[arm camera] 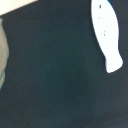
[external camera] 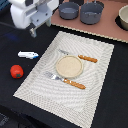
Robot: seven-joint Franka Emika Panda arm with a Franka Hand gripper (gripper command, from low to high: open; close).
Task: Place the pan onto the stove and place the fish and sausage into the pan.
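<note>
The pan (external camera: 69, 10), small, round and dark grey, stands on the pinkish-brown stove (external camera: 102, 29) at the back; its handle is not clear to see. The white fish (external camera: 27, 54) with a blue end lies on the dark table at the exterior view's left. It also shows in the wrist view (arm camera: 106, 35). The red sausage (external camera: 16, 71) lies on the table just in front of the fish. My gripper (external camera: 33, 31) hangs above the table at the back left, behind the fish and apart from it. Its fingers are blurred, and the wrist view shows part of one at its left edge.
A larger grey pot (external camera: 91, 13) stands on the stove beside the pan. A pale bowl-like thing (external camera: 123, 19) sits at the stove's right end. A striped placemat (external camera: 35, 82) holds a round plate (external camera: 68, 66) and orange-handled cutlery: a knife (external camera: 88, 59) and a fork (external camera: 74, 84).
</note>
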